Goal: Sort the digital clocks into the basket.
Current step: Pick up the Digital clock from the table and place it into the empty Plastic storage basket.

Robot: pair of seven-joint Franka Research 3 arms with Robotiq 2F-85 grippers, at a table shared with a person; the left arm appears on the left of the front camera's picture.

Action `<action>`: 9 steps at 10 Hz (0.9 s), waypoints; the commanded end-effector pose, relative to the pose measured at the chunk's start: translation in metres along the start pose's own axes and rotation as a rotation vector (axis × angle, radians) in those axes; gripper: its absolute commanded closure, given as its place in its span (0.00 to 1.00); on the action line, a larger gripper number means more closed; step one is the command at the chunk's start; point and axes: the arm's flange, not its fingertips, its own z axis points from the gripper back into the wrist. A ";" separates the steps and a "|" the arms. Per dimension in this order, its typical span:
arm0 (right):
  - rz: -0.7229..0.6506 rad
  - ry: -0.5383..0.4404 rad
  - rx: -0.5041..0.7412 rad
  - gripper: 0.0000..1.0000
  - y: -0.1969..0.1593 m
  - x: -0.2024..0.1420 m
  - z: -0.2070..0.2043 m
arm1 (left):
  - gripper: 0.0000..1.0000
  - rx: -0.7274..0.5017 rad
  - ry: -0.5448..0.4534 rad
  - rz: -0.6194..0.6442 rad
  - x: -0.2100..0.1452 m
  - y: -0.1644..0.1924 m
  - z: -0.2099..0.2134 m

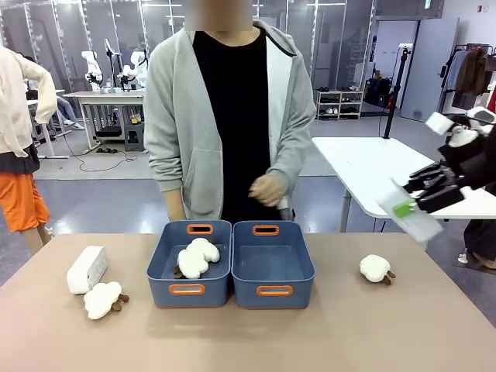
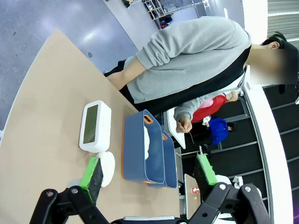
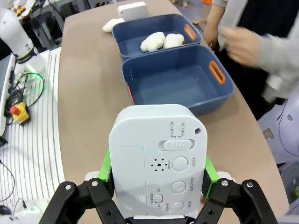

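Tool status: right tool (image 3: 157, 173) clenched on a white digital clock (image 3: 156, 140), green pads on its two sides, button face toward the wrist camera, both raised off the table (image 3: 88, 93). Ahead of and below this tool sits an empty blue basket (image 3: 177, 86). Directly beyond it, a second blue basket (image 3: 133, 29) holds white plush toys (image 3: 161, 41). Left tool (image 2: 147, 169) released, jaws wide. Ahead of it a second digital clock (image 2: 93, 125) lies on the table beside a lone plush toy (image 2: 106, 168).
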 end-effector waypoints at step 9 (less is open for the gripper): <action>0.015 0.103 -0.123 0.76 0.023 0.092 -0.254 | 0.00 -0.020 -0.003 0.012 0.001 0.000 -0.001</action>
